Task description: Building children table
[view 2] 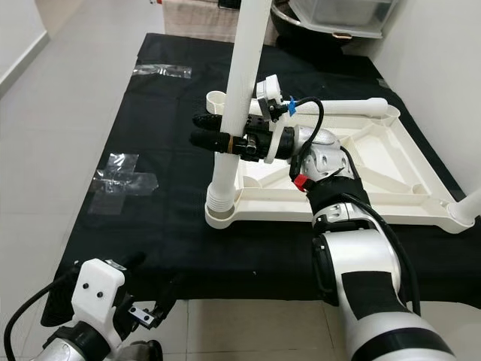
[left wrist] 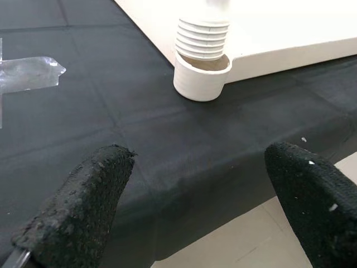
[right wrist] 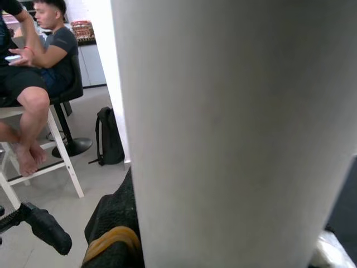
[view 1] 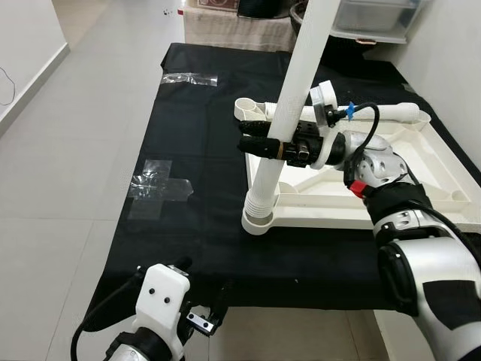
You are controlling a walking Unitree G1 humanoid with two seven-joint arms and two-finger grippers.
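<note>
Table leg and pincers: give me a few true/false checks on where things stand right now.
1. The right pincer is closed around the white table leg. True.
2. The leg lies flat on the black cloth. False: it stands nearly upright in the corner socket of the upturned tabletop.
3. The left pincer holds a screw. False: it is open, holding nothing, over the cloth's near edge.
4. Clear tape sits on the cloth. True.
5. A second leg lies along the tabletop's far side. True.
</note>
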